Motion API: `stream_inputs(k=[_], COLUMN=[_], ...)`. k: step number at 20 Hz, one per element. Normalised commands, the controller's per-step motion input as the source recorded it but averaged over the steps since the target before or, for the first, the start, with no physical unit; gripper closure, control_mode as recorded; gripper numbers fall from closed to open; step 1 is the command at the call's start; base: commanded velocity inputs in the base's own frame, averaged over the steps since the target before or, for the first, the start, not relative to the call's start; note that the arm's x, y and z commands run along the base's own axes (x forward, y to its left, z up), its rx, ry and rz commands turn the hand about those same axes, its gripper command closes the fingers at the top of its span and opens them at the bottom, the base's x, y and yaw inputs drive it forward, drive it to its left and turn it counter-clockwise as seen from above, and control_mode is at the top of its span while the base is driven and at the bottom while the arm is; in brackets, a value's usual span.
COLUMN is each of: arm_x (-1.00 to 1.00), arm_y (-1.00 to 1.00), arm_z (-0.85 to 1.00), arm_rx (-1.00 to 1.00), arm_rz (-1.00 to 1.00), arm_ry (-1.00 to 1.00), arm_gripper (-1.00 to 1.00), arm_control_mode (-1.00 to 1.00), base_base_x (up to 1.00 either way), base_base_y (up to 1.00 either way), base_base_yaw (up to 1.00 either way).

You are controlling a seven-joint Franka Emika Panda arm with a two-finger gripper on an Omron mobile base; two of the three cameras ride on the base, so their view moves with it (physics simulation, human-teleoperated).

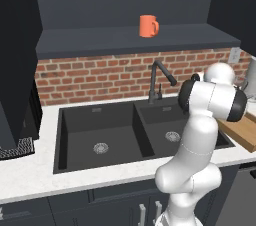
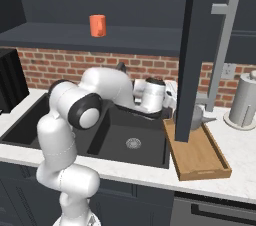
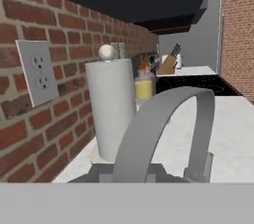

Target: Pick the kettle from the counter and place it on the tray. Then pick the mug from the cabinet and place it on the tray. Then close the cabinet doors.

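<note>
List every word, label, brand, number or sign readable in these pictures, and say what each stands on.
None: no text can be read anywhere.
Small plain orange mug: bare, no print.
Tall pale grey cylinder: no label.
White wall socket plate: slots only, no marking.
Yellow jar behind: too blurred to tell.

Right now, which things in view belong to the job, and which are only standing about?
Job:
- kettle, handle close before the hand camera
- tray
- mug in the cabinet
- cabinet door, open

Standing about:
- paper towel roll
- faucet
- knife block
</note>
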Motion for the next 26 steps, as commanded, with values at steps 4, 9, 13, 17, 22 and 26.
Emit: stream_inputs(k=[4, 9, 13, 17, 22, 26], arm_x=[0.0, 0.0, 0.0, 0.0, 0.0, 0.0], arm_y=[0.0, 0.0, 0.0, 0.0, -0.04, -0.06], arm_z=[-0.55, -0.64, -0.76, -0.81, -0.81, -0.76], arm_rx=[0.02, 0.0, 0.0, 0.0, 0.0, 0.0], arm_rz=[0.0, 0.0, 0.0, 0.0, 0.0, 0.0], arm_ry=[-0.35, -0.3, -0.21, -0.12, -0.04, -0.04], arm_gripper=[1.0, 1.0, 1.0, 1.0, 1.0, 1.0], arm_control_mode=[-1.0, -1.0, -1.0, -1.0, -1.0, -1.0], base_base_x=[0.0, 0.0, 0.0, 0.0, 0.0, 0.0], base_base_y=[0.0, 0.0, 0.0, 0.0, 0.0, 0.0], base_base_yaw=[0.0, 0.0, 0.0, 0.0, 0.0, 0.0])
